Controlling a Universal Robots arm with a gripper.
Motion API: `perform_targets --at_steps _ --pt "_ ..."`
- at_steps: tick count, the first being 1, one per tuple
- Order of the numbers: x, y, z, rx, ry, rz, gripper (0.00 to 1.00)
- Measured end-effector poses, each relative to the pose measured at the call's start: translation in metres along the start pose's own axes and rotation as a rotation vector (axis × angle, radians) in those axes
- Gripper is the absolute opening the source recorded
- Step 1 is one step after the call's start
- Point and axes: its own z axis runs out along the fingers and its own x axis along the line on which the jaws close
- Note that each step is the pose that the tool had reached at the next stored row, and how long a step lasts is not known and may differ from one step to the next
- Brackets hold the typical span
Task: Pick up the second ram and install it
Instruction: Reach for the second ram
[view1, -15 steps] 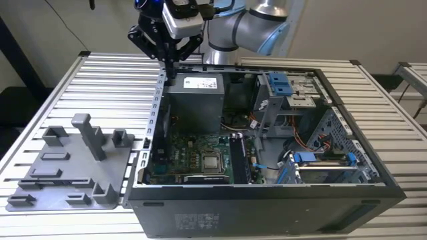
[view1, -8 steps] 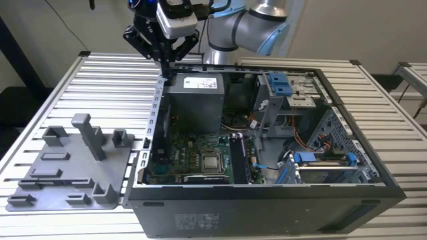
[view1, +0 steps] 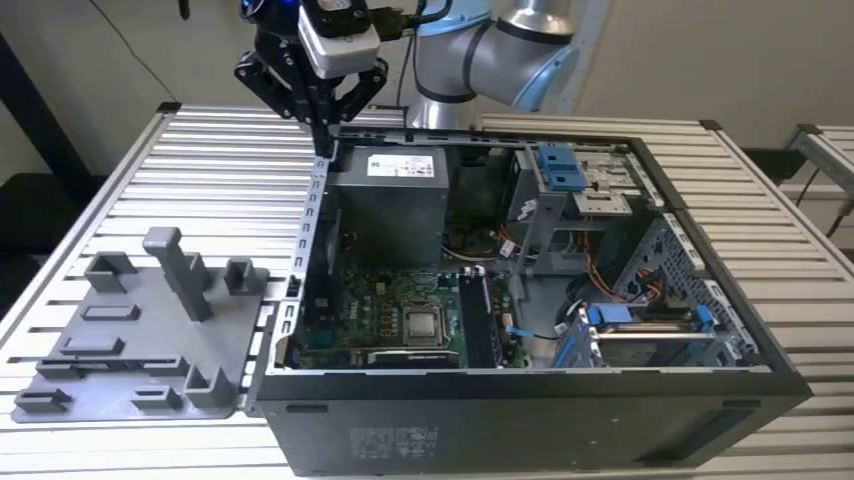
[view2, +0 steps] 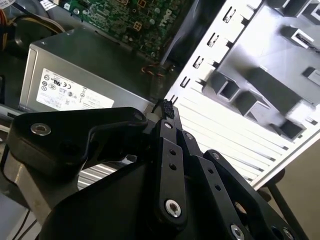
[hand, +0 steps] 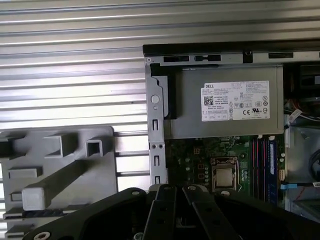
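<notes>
Claw (view1: 324, 140) closed with nothing seen in it, over the back corner of the open PC case (view1: 534, 410); ram looks seated.
One slatted bench (view1: 200, 160), one PC case lying open on it, one grey fixture (view1: 147, 330) just beside, one power supply (view1: 387, 200), one CPU (view1: 424, 325). Claw hovers by the power supply, fingers drawn together. Second ram (view1: 478, 312) seems to stand in the slots beside the CPU, next to a similar stick; two I think, hard to split. Light, stiff, fragile: take by the long edges, not chips or contacts.
</notes>
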Motion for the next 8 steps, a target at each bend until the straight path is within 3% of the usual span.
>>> perform_targets --at_steps 8 --pt "0.0111 -0.0018 -0.0003 -0.0006 -0.0067 0.0 0.11"
